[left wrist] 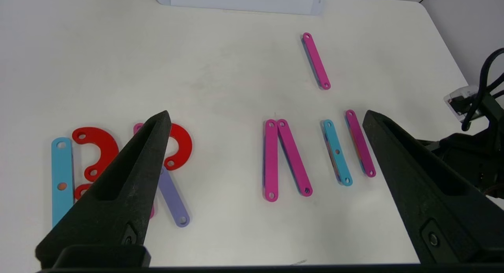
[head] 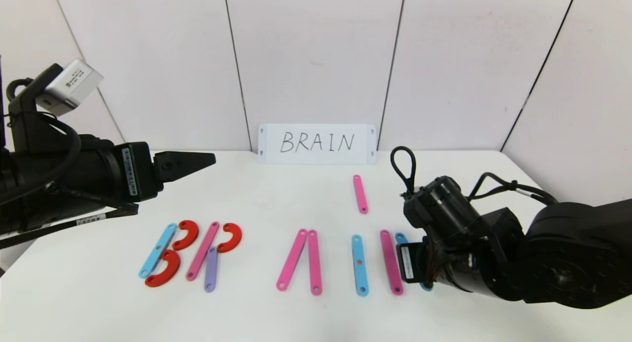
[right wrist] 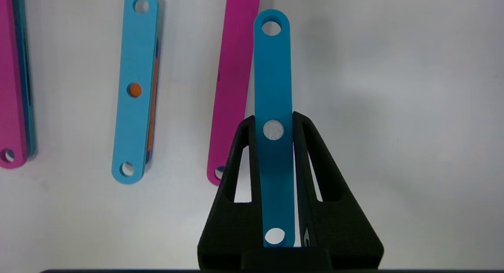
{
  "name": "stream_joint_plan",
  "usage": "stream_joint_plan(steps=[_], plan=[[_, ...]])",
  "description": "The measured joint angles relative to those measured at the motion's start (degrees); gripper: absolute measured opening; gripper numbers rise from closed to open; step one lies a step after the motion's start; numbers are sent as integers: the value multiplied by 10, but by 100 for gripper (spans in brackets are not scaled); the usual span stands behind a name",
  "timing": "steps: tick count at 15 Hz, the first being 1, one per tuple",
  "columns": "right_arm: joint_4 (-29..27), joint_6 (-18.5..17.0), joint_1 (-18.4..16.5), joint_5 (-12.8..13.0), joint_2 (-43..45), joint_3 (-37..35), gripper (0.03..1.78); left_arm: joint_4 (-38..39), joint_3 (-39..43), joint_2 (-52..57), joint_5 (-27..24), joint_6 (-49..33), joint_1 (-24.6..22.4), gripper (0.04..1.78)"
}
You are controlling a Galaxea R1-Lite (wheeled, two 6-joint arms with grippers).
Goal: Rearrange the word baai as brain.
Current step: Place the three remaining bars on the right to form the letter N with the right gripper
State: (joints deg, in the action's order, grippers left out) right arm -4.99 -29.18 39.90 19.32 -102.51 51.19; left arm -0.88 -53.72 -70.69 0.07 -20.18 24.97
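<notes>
Right gripper [right wrist: 277,123] is clamped on a blue strip [right wrist: 273,88] just beside the pink strip [right wrist: 232,88] at the row's right end. Best to set it flat and slanted, forming the N's diagonal, without nudging neighbours. Left gripper [left wrist: 267,147] hangs above the table's left side, jaws wide apart.

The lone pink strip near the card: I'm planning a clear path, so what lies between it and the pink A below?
Nothing: bare table separates the lone pink strip from the pink A, as the head and left wrist views show.
</notes>
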Motion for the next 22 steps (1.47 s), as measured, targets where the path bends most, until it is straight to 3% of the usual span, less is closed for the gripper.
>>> stream_joint_plan(steps=[5,9,11,13,18,22], plan=[[83,54,-11,-13,15,-76,27,1,2,-3,0,0,5,170],[88,99,-47,-16,25,-108,27,1,4,-3,0,0,9,170],[93,123,-74,-44,33,-116,27,1,4,-5,0,0,10,170],[96,126,-84,-70,35,-118,27,1,5,-5,1,0,10,170],[158,126,-77,-78,9,-119,27,1,5,-7,1,0,10,170],[163,122,-66,-81,-15,-114,27,1,5,-7,1,0,10,170]])
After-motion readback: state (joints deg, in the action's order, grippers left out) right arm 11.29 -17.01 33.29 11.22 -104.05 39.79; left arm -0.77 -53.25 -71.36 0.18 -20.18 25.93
